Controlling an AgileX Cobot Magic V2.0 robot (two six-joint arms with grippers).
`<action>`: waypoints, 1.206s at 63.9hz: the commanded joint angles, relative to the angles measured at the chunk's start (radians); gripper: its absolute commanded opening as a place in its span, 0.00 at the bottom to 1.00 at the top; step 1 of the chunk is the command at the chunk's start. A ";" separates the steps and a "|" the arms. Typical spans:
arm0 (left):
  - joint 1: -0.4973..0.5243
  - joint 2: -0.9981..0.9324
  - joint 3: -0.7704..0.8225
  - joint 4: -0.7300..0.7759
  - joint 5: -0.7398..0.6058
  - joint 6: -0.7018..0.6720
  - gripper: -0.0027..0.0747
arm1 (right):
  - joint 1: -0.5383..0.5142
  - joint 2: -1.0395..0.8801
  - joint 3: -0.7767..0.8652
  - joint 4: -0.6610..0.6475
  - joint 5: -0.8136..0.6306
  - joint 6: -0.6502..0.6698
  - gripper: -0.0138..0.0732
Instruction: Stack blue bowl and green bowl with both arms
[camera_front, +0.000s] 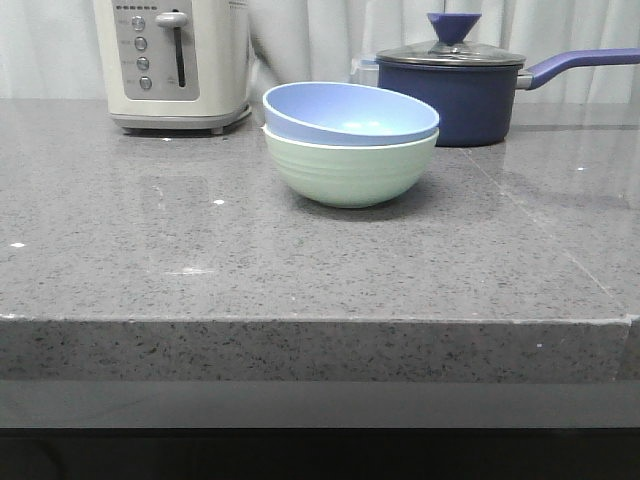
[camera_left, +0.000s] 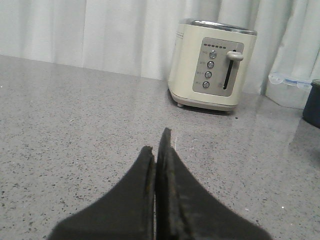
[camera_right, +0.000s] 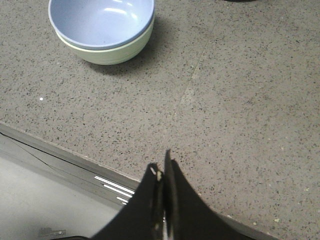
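Note:
The blue bowl (camera_front: 350, 113) rests nested inside the green bowl (camera_front: 350, 172) in the middle of the grey counter, slightly tilted. The right wrist view shows the same stack, blue bowl (camera_right: 100, 22) in green bowl (camera_right: 120, 50), well away from my right gripper (camera_right: 161, 162). That gripper is shut with nothing in it and hovers over the counter's front edge. My left gripper (camera_left: 157, 142) is shut and empty above bare counter, facing the toaster. Neither arm appears in the front view.
A cream toaster (camera_front: 175, 60) stands at the back left, also the toaster (camera_left: 212, 65) in the left wrist view. A dark navy saucepan (camera_front: 455, 90) with lid and long handle sits behind the bowls at the right. The counter's front edge (camera_front: 320, 322) runs across the foreground.

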 joint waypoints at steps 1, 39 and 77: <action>0.000 -0.020 0.006 0.000 -0.077 0.004 0.01 | -0.007 0.000 -0.024 -0.008 -0.056 -0.001 0.10; 0.000 -0.020 0.006 -0.035 -0.087 0.075 0.01 | -0.007 0.000 -0.024 -0.008 -0.056 -0.001 0.10; 0.000 -0.020 0.006 -0.035 -0.087 0.075 0.01 | -0.007 0.000 -0.024 -0.008 -0.056 -0.001 0.10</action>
